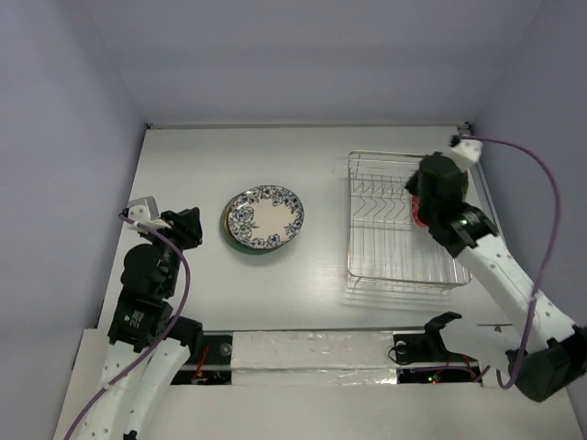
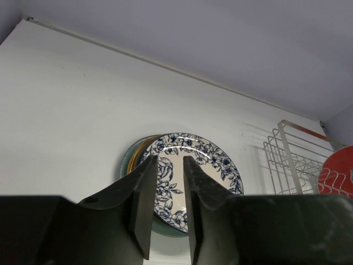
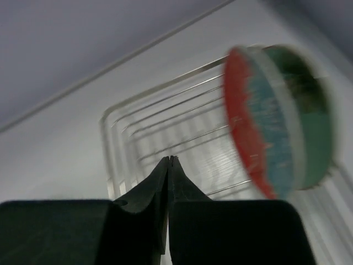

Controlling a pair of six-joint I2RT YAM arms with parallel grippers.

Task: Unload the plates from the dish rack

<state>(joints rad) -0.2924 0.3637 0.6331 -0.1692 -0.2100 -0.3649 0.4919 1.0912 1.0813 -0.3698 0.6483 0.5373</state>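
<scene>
right end effector (image 3: 169,160) closed, empty, red plate (image 3: 242,121) just beside; left end effector (image 2: 170,163) part open, empty, plate stack (image 2: 212,165) ahead

You are working in a robot test cell in a lab, not a real kitchen. The dish rack (image 1: 390,247) stands on a bare white tabletop (image 1: 202,156), with plain pale walls (image 1: 55,137) close behind it and to both sides. Left of the rack lies a stack of plates (image 1: 265,218). Nearer than the rack, the left arm (image 1: 138,321) and right arm (image 1: 504,275) rise from a taped strip (image 1: 312,353), trailing purple cables (image 1: 553,202).
</scene>
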